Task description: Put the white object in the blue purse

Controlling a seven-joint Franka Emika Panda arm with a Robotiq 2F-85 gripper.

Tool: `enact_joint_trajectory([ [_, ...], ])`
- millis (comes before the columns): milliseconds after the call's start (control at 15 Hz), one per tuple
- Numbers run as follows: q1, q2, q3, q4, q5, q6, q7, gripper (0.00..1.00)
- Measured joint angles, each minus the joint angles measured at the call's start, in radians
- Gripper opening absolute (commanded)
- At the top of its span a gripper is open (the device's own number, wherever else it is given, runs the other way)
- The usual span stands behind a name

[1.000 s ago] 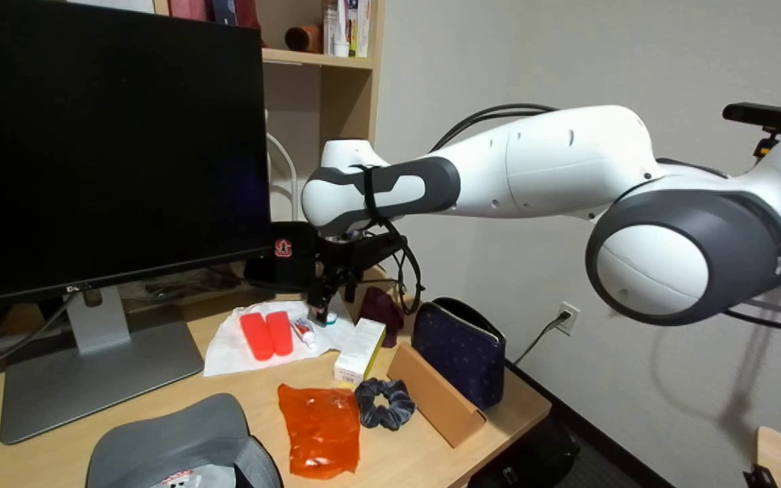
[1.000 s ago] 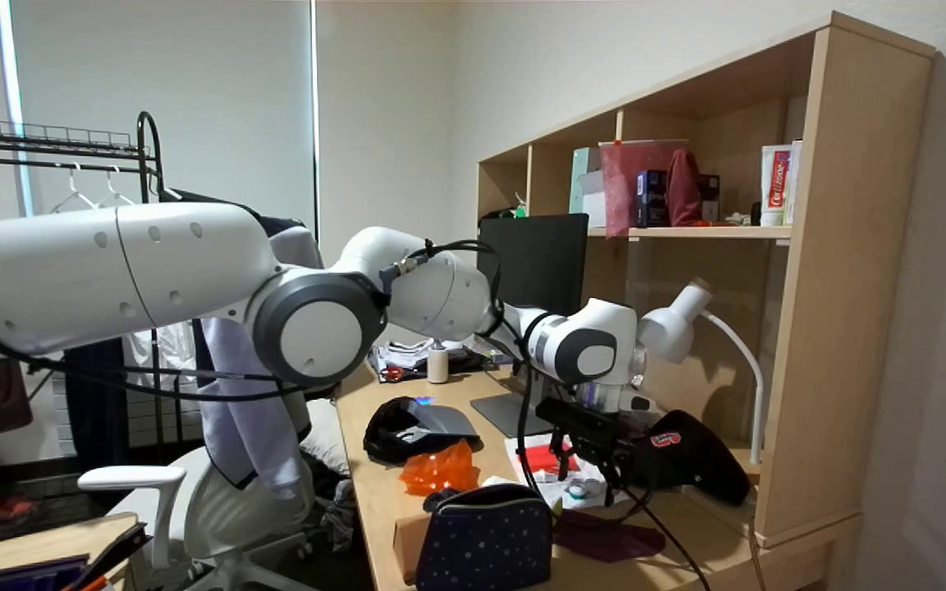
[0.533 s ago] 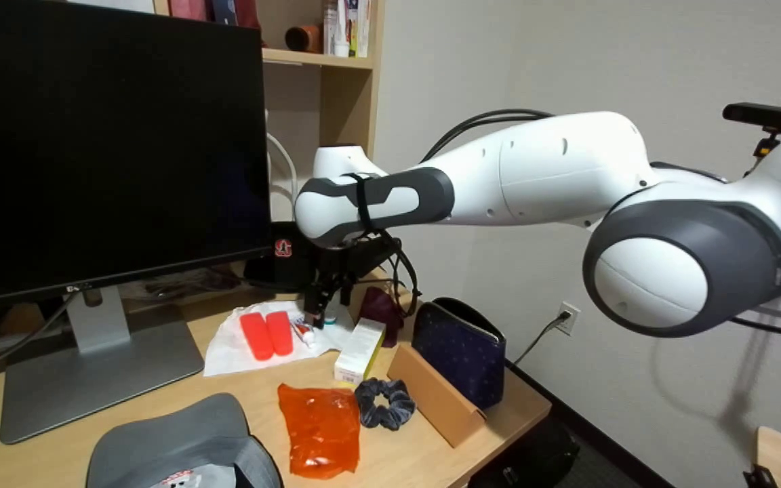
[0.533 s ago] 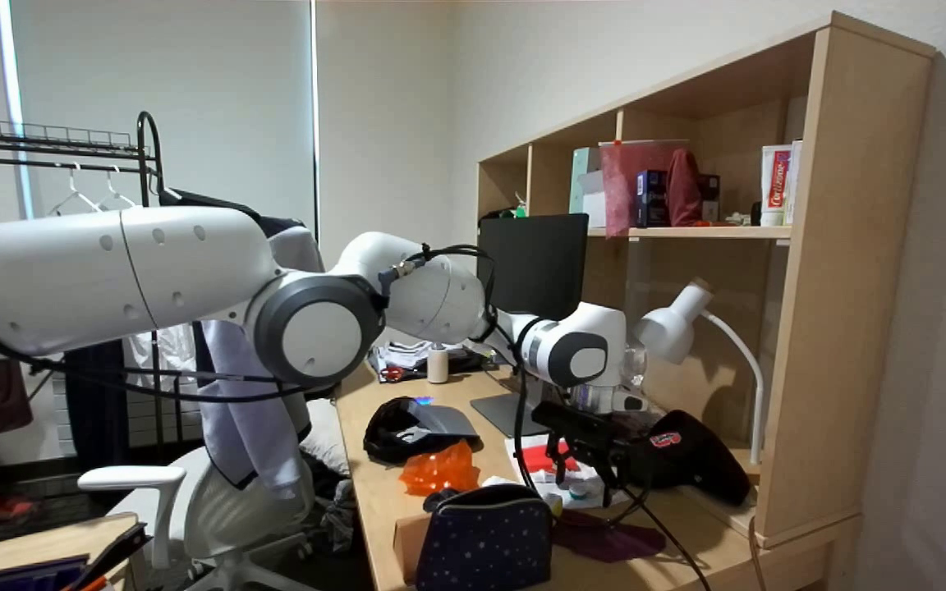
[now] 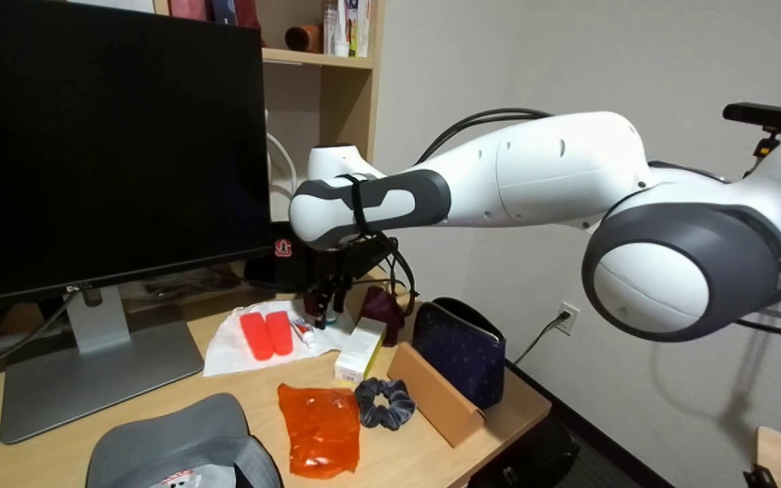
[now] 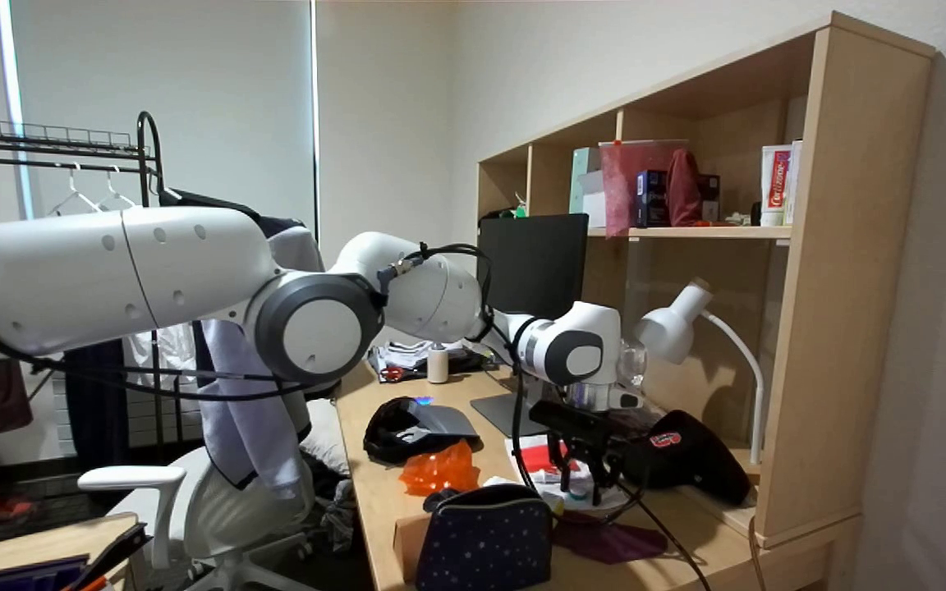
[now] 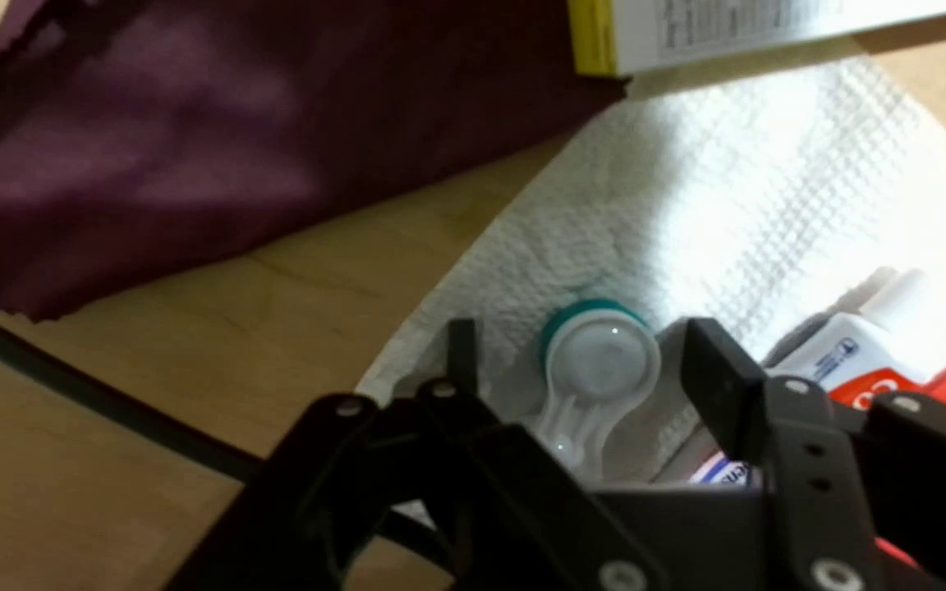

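Note:
The white object [image 7: 602, 361], a small rounded container with a teal rim and a pale tab, rests on a paper towel in the wrist view. My gripper [image 7: 580, 361] is around it, open, with a visible gap between the object and each of the two fingers. In an exterior view the gripper [image 6: 580, 491] points down over the towel, and a bit of the object's teal shows between the fingers. The blue purse, dark navy with small stars, stands upright near the desk's end in both exterior views [image 5: 462, 356] [image 6: 485, 542]; its zipped top gapes open.
On the towel [image 5: 228, 352] lie red pieces [image 5: 267, 335] and a toothpaste tube [image 5: 304, 332], beside it a white-yellow carton [image 5: 360, 352] and a maroon cloth [image 7: 276, 123]. A tan box [image 5: 434, 396] leans by the purse. A black cap [image 6: 686, 460] and the monitor [image 5: 112, 149] are close to the arm.
The gripper has come down. Its fingers have drawn closer together over the last half second. The purse has not moved.

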Motion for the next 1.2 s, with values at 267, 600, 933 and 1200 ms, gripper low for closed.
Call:
enact_joint_trajectory([
  [267,0.000,-0.001,-0.005,0.003,0.000,0.001,0.000,0.11],
  [600,-0.001,-0.002,-0.007,0.004,0.000,0.001,0.000,0.15],
  [933,-0.006,-0.002,-0.008,0.004,0.000,0.001,0.000,0.79],
  [1200,-0.005,-0.002,-0.008,0.004,0.000,0.001,0.000,0.99],
])
